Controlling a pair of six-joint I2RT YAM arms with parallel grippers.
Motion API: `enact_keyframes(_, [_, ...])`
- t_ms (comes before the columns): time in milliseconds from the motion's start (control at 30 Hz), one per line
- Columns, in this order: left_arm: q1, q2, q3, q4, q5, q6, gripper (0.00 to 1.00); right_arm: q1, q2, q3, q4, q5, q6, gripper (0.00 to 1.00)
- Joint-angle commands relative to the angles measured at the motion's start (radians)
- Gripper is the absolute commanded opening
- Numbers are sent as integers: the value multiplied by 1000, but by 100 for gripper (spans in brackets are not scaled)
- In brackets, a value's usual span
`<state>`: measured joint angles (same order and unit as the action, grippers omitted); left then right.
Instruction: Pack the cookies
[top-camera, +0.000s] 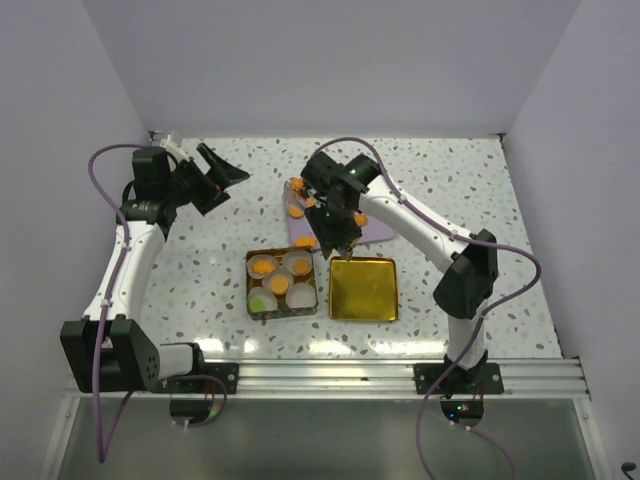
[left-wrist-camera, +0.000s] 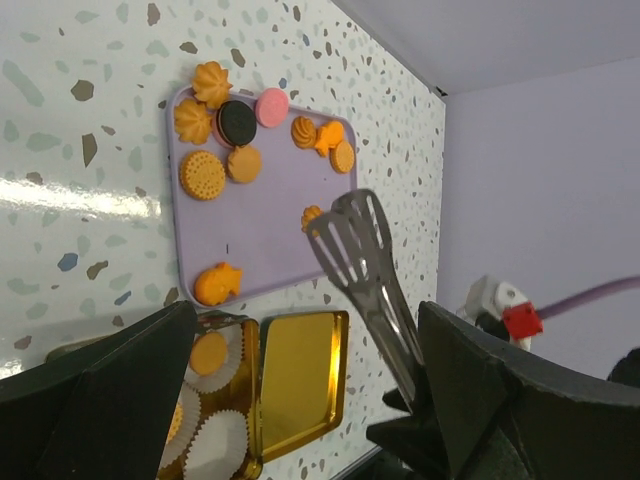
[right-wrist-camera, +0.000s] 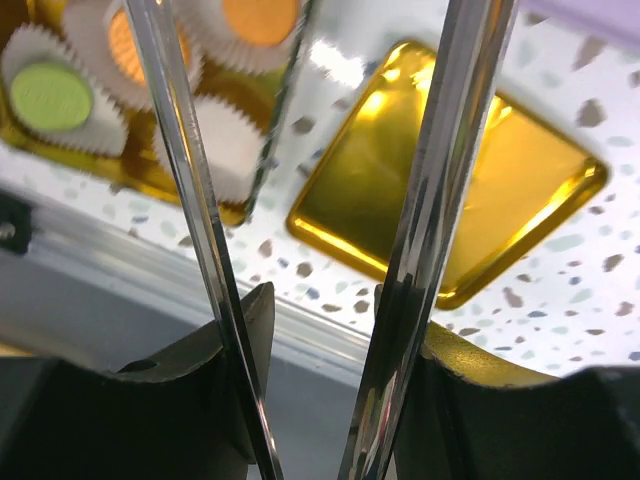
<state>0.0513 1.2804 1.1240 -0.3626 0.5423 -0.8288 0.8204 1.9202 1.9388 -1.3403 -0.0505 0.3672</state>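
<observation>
Several cookies lie on a purple tray (left-wrist-camera: 270, 230): a black one (left-wrist-camera: 237, 122), a pink one (left-wrist-camera: 271, 106), a round orange one (left-wrist-camera: 202, 174) and a fish-shaped one (left-wrist-camera: 217, 284). My right gripper (right-wrist-camera: 322, 310) is shut on metal tongs (left-wrist-camera: 365, 260), whose arms stand apart. The tong heads hover over the tray's near part beside a small orange cookie (left-wrist-camera: 312, 213). A gold tin (top-camera: 283, 283) holds paper cups, some with orange cookies (right-wrist-camera: 260, 18) and one with a green cookie (right-wrist-camera: 50, 95). My left gripper (left-wrist-camera: 308, 315) is wide open and holds nothing, raised at the back left (top-camera: 222, 180).
The tin's gold lid (top-camera: 363, 289) lies face up just right of the tin, below the right gripper (top-camera: 335, 215). The purple tray (top-camera: 375, 228) sits behind both. A metal rail runs along the table's near edge. White walls close in the back and sides.
</observation>
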Motion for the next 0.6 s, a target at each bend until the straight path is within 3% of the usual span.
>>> enact_keyframes(0, [4,0,-10,79,41,-23,98,-36,81,93,-143,106,-51,47])
enact_keyframes(233, [4,10,-55,108,61,-23,98,-128,212,212,-172,147,-62,47])
enact_keyframes(567, [5,48,-41,105,76,5,98,-132,292,186,-165,104,-63,47])
